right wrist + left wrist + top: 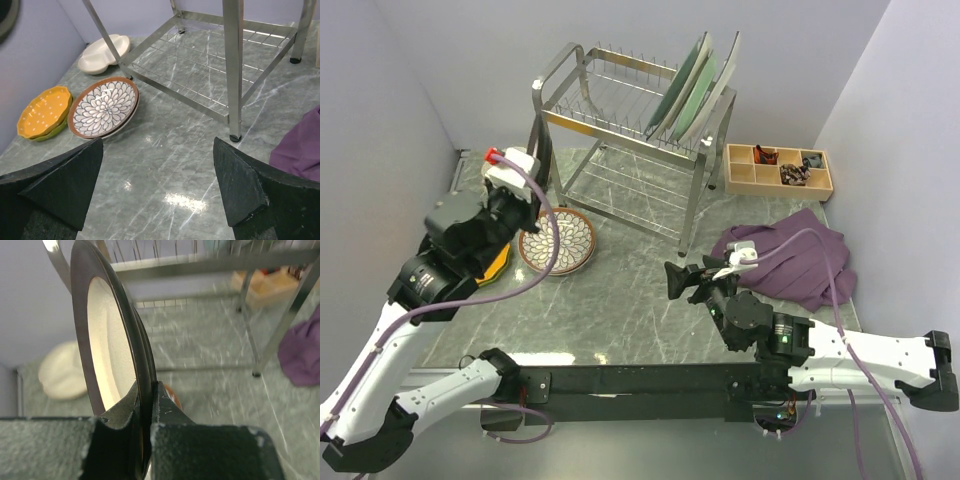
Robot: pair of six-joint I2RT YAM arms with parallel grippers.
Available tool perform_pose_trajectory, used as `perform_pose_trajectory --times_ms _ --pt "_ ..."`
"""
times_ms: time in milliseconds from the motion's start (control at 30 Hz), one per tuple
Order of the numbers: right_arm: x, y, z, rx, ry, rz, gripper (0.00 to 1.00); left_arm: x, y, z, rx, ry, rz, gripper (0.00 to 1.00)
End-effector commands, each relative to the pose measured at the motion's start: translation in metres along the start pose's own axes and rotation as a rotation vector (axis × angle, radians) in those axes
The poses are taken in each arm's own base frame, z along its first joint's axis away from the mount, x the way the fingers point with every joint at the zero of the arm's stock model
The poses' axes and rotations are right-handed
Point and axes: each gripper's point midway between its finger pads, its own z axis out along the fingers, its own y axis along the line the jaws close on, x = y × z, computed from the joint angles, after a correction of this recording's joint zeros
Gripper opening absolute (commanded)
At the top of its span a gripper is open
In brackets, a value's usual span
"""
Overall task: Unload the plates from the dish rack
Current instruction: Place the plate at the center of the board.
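Note:
The dish rack [610, 125] stands at the back, with four plates [698, 92] upright at the right end of its top tier. My left gripper [150, 387] is shut on the rim of a dark-rimmed cream plate [107, 340], held on edge above the table left of the rack. My left gripper in the top view [520, 200] hovers by the brown petal-patterned plate [560, 242]. An orange dotted plate [44, 111] and a cream divided plate [104, 48] also lie flat on the table. My right gripper [160, 185] is open and empty, well above the table in front of the rack.
A wooden compartment tray [778, 170] sits right of the rack. A purple cloth [790, 255] lies at the right by my right arm. Walls close in on the left, back and right. The rack's chrome leg [232, 65] stands just ahead of my right gripper.

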Motion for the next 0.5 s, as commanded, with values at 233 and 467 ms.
perform_pose_trajectory --times_ms 233,467 --pt "-0.021 0.006 -0.006 -0.034 -0.047 0.122 0.96 0.038 -0.019 -0.031 0.027 0.046 -0.123 0.01" --pt "-0.03 0.043 -0.013 -0.154 0.071 0.234 0.96 0.06 -0.043 -0.034 0.118 0.118 -0.089 0.01"
